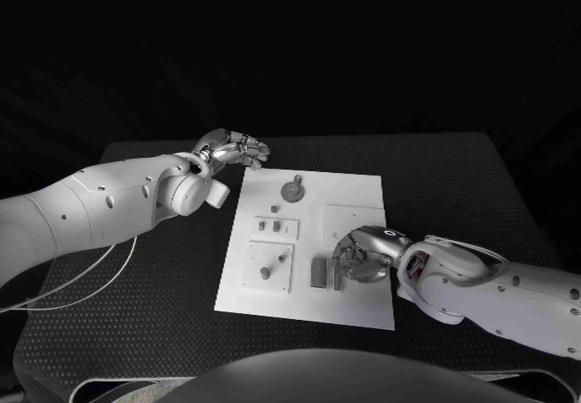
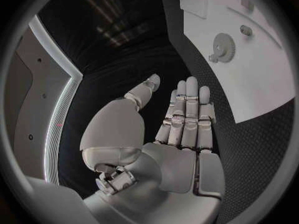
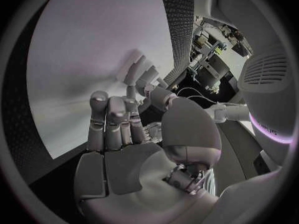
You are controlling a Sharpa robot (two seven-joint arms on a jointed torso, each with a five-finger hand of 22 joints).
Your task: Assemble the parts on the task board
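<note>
So the black surface (image 1: 158,277) is sitting in a really dark room, textured like a mesh mat, and a thin white cable (image 1: 85,281) is looping across it on the robot's left side. The white task board (image 1: 363,189) is lying flat in the middle of it.

The left hand (image 1: 232,151) is hovering just off the far left corner of the board, over bare surface. In the left wrist view its fingers (image 2: 187,114) are stretched out straight and side by side with the thumb apart, gripping nothing. The grey gear (image 1: 295,181) is lying near that corner of the board, close to this hand but not touching it.

The right hand (image 1: 363,256) is reaching down over the near half of the board, fingers (image 3: 115,119) pointing at the plate. A couple of flat grey bars (image 1: 320,271) are lying below it, on the side toward the robot's left, and the fingertips are hovering well above the nearer one. I honestly can't tell whether they're pinching anything. More small grey parts (image 1: 274,225) are sitting in the square panels on the board's left half, well away from both hands.
</note>
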